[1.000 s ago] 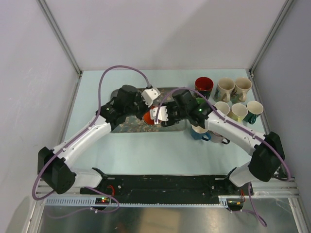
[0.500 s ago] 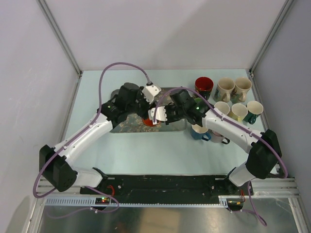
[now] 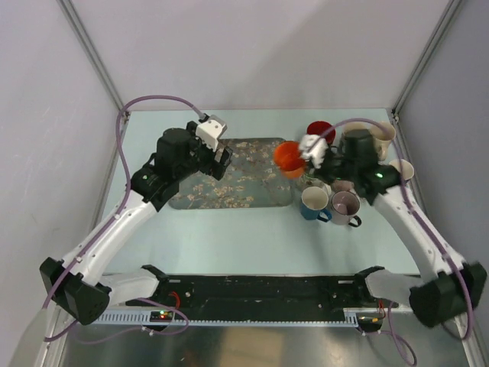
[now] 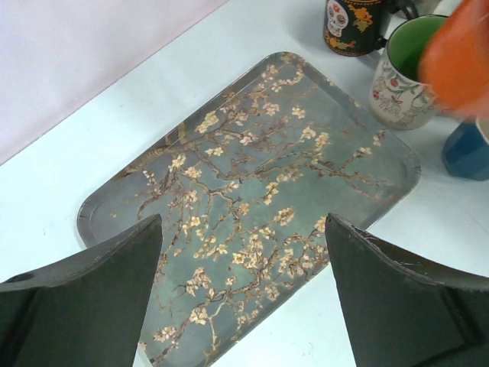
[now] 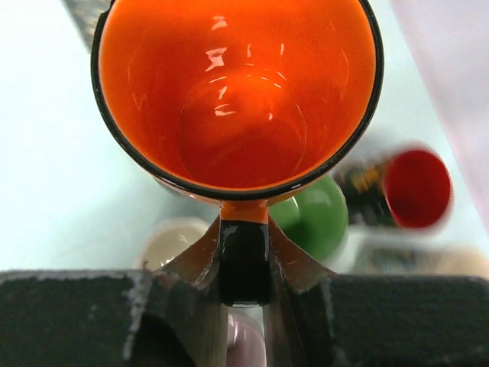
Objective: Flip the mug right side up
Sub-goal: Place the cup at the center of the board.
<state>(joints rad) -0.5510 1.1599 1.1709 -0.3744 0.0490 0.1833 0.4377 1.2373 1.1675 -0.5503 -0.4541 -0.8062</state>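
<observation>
Above the mug cluster (image 3: 336, 202) on the table (image 3: 229, 237), right of the tray (image 3: 244, 183): right claw (image 5: 244, 256) clenches the orange mug (image 5: 237, 92) by its handle, likely the soundest hold — apparently glazed ceramic, rigid, slick, breakable; left claw (image 4: 243, 229) released, empty.

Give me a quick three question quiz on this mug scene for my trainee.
1. Multiple choice: the right gripper clamps the orange mug by its A) rim, B) handle, C) base.
2. True or false: the left gripper stands open over the floral tray.
3. Fill in: in the left wrist view, the floral mug is ___ inside.
Key: 1 B; 2 true; 3 green.
</observation>
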